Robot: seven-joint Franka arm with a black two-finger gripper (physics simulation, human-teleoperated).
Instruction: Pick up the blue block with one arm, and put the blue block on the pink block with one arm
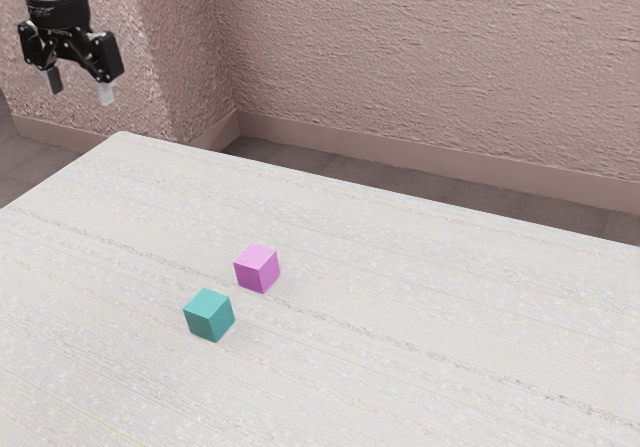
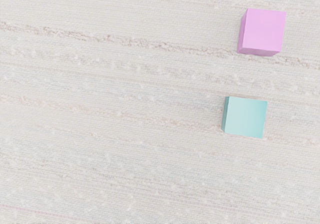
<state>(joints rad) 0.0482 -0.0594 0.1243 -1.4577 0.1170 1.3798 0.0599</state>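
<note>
**Both blocks on the table, my gripper raised and empty**

Exterior view: my gripper hangs high above the far corner of the table, at about 11 o'clock from the blocks and well apart from them. My fingers stand apart with nothing between them, so I hold nothing.

The blue block, teal in tone, rests flat on the tabletop. The pink block rests near it at about 1 o'clock, with a narrow strip of bare table between the two; they do not touch. In the wrist view, the blue block and the pink block both lie off to one side of my hand rather than under it, the blue one showing its top face and one side face, the pink one its top face and two side faces.

Progress, as I judge it: no step is done. The blue block is not yet grasped or lifted, and the top of the pink block is bare. Left to do are the reach across and down, the grasp, the lift, the short carry toward 1 o'clock and the release on top.

Room and edges: both blocks sit well inside the table, far from its edges. Bare surface lies all around them, so a straight descent looks free. The one tight spot is the gap between the blocks; a finger coming down on the blue block's 1 o'clock side could nudge the pink one. The wall stands well behind the far edge.
</note>
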